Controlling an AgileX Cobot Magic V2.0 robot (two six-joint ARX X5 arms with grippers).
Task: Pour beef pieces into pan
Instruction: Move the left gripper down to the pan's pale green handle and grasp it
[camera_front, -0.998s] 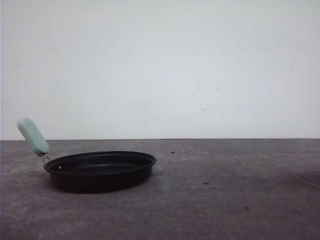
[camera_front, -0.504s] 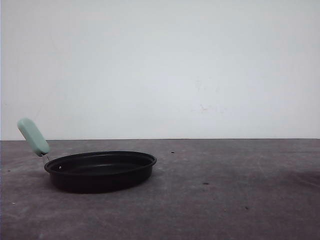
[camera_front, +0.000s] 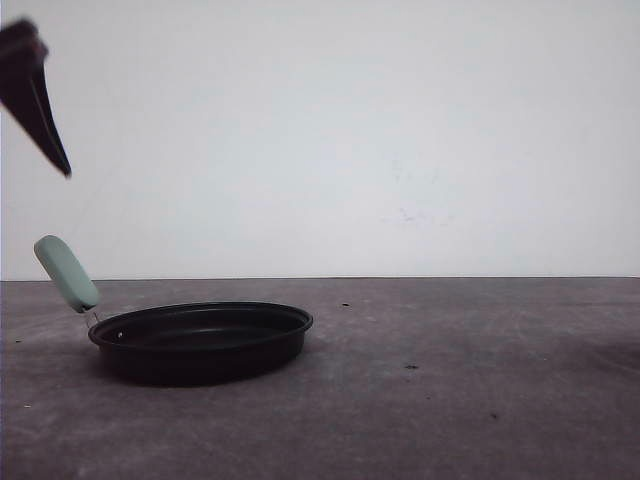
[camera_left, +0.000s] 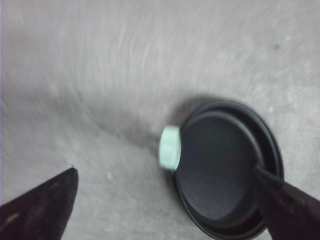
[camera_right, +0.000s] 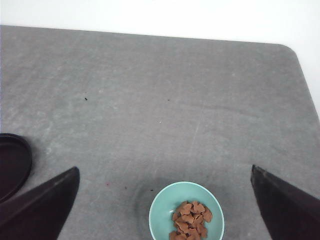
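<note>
A moment earlier your front view held just the pan on the worktop; then the left tool came into its upper left corner, high above the mint handle. That suggested the left arm had started moving, with no pour yet: the pan lay bare. In the left wrist view that tool was spread wide and empty, looking down on the pan. Your right tool hung spread and empty above the teal bowl, where the beef pieces sat, well apart from the pan.
</note>
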